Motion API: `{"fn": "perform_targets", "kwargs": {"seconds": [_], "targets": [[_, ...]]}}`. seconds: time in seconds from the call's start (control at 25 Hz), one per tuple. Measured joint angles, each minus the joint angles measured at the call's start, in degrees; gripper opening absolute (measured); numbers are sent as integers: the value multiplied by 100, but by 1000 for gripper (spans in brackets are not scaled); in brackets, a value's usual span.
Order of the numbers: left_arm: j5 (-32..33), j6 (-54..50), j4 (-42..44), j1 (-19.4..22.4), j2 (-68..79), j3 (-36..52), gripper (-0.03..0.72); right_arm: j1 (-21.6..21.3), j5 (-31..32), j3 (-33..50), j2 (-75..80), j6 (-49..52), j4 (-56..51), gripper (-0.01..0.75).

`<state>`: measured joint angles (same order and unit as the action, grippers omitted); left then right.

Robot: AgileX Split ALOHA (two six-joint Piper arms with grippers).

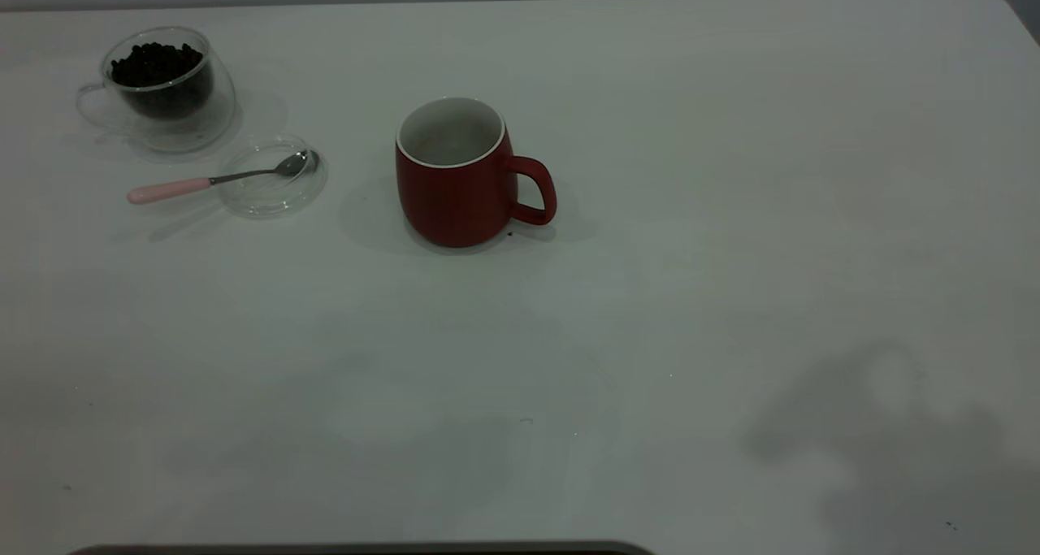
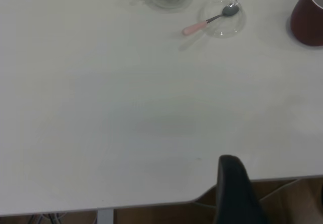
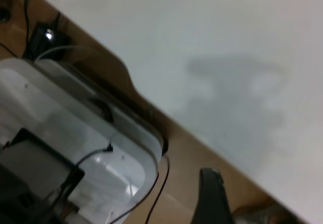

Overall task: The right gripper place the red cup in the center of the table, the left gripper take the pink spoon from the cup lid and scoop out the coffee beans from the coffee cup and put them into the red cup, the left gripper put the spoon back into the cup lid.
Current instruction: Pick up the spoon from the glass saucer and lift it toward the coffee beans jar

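The red cup (image 1: 459, 177) stands upright near the middle of the table (image 1: 691, 295), its handle towards the right and its white inside bare. At the far left the coffee cup (image 1: 166, 88) holds a heap of coffee beans (image 1: 156, 61). Just in front of it lies the cup lid (image 1: 272, 177). The pink spoon (image 1: 211, 181) rests with its bowl in the lid and its pink handle sticking out over the tabletop. Neither arm shows in the exterior view. My left gripper (image 2: 232, 183) hangs back over the table's near edge, far from the spoon (image 2: 209, 21). My right gripper (image 3: 212, 193) is off the table's edge, holding nothing.
A white plastic box (image 3: 75, 133) with black cables sits below the table edge near the right arm. A dark strip (image 1: 366, 548) runs along the bottom of the exterior view. A few tiny dark specks dot the tabletop.
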<state>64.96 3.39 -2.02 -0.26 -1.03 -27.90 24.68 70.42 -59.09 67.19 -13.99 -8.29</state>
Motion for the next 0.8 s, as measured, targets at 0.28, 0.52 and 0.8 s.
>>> {"fn": "perform_targets", "kwargs": {"seconds": [0.28,0.52,0.8], "targets": [[0,0,0,0,0,0,463,0,-63,1205,-1309,57,6,590],[0,0,0,0,0,0,463,-342,-903,2532,-3251,97,57,590],[0,0,0,0,0,0,463,-1251,-797,3105,-5132,121,17,590]]}}
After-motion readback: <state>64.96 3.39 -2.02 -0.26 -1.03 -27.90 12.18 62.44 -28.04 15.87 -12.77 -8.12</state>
